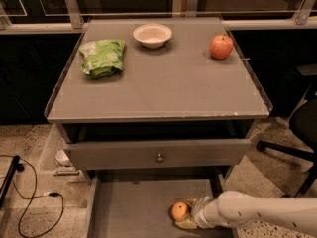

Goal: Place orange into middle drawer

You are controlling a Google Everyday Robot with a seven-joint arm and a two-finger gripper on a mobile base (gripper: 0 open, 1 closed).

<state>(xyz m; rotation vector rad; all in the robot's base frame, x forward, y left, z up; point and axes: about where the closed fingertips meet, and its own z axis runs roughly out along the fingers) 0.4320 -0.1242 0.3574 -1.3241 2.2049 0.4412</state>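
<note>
The orange (179, 210) is low inside the open middle drawer (133, 207), near its front right part, over the pale grey floor. My gripper (184, 214) reaches in from the right on a white arm, and its yellowish fingers (187, 225) are opening to let go of the orange. I cannot tell whether the orange touches the drawer floor.
Above the open drawer is a closed drawer with a small round knob (159, 157). On the table top (158, 88) are a green bag (102, 57), a white bowl (152, 35) and a red apple (221, 46). A cable (29, 202) lies on the floor at left, and a black chair base (292, 148) stands at right.
</note>
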